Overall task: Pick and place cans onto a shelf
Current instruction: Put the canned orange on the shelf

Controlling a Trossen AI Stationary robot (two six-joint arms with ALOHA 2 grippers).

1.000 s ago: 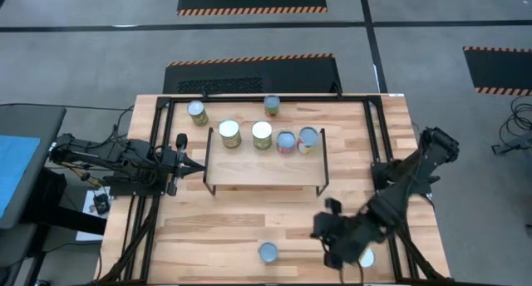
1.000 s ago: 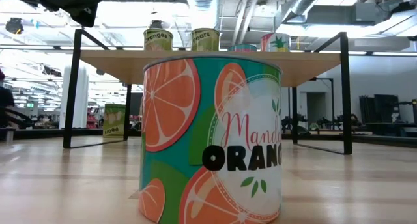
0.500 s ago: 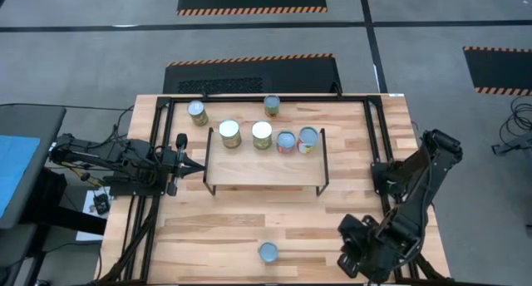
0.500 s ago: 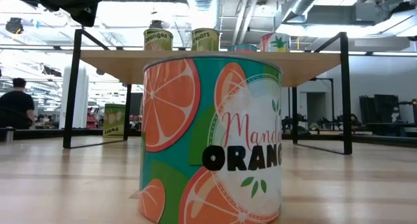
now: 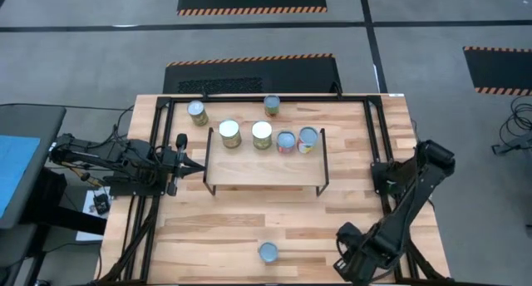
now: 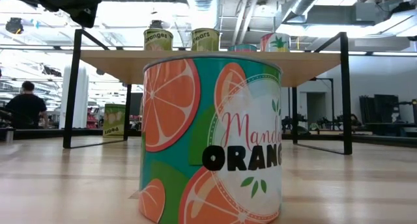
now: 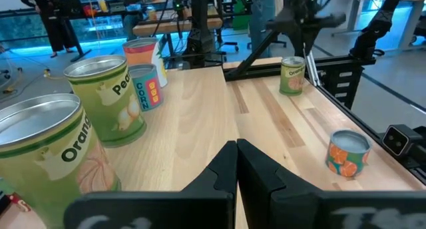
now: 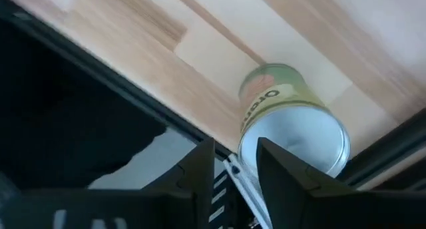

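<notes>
At the table's point(image 5: 349, 153) near right corner the right gripper point(image 8: 234, 164) hangs, fingers slightly apart, over a green-labelled can point(image 8: 293, 122), while the left gripper point(image 7: 236, 164), pressed together, waits beside the shelf point(image 5: 264, 170) holding four cans point(image 5: 263, 135).

Four cans point(image 5: 261, 135) on shelf point(image 5: 264, 171); two behind.

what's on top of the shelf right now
Four cans stand on the shelf along its back edge: an oranges can, a pears can, a corn can and a fourth touching it. The front is bare. Under the board only the low view sees, partly blocked.
</notes>
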